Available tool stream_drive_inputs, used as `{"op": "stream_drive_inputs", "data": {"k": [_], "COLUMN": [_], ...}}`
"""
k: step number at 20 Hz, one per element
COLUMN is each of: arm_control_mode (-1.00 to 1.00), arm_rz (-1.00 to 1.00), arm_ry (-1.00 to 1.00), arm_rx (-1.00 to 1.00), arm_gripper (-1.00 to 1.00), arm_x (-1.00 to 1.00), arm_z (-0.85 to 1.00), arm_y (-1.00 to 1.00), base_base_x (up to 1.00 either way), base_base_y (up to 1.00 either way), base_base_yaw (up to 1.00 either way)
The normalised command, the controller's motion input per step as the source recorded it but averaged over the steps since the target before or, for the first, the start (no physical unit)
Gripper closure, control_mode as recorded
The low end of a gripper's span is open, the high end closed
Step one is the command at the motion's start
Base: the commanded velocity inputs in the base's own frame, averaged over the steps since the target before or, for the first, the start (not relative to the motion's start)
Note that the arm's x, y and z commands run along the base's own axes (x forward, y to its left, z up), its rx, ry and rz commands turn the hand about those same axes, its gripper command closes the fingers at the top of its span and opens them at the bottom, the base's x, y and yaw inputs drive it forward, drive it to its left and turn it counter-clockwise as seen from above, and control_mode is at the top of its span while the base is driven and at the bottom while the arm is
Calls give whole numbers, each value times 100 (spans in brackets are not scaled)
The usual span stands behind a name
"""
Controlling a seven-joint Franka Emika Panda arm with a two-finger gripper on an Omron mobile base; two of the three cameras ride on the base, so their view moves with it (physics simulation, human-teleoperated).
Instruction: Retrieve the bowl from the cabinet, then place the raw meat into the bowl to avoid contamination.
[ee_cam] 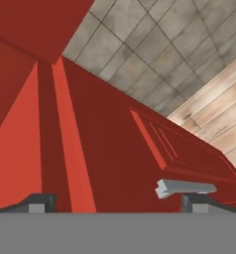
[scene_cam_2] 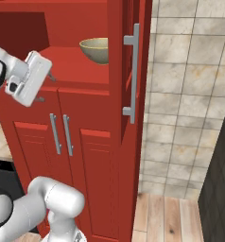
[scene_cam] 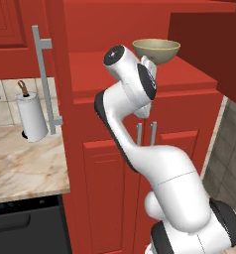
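The pale olive-tan bowl (scene_cam: 156, 49) (scene_cam_2: 96, 50) sits on the open shelf of the tall red cabinet (scene_cam: 140, 163) (scene_cam_2: 90, 160), whose upper doors stand open. My gripper (scene_cam_2: 47, 80) (ee_cam: 120, 203) hangs at the shelf's front edge, left of the bowl and slightly lower, clear of it. In the hand view its fingertips (ee_cam: 40, 201) are wide apart with nothing between them, so it is open. That view looks down along the cabinet's red face (ee_cam: 115, 149), past a silver handle end (ee_cam: 185, 187). The raw meat is out of view.
The open upper doors jut out, with bar handles at left (scene_cam: 43, 79) and right (scene_cam_2: 133, 71). A paper-towel roll (scene_cam: 30, 116) stands on the marble counter (scene_cam: 21, 163) above a dark appliance (scene_cam: 26, 228). Tiled wall (scene_cam_2: 190, 94) and wood floor (scene_cam_2: 171, 217) lie right.
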Motion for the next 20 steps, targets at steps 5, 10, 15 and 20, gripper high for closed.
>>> {"op": "stream_drive_inputs", "data": {"k": [5,10,15,20], "arm_control_mode": [-100,-100,-100,-100], "arm_rz": [0,-3,-6,-8], "arm_ry": [-3,-11,-4,-5], "arm_rx": [2,0,0,0], "arm_gripper": [-100,-100,-100,-100], "arm_x": [57,54,50,41], "arm_z": [21,16,34,38], "arm_y": [-26,-25,-13,0], "base_base_x": [0,0,0,0], "base_base_y": [0,0,0,0], "base_base_yaw": [0,0,0,0]}}
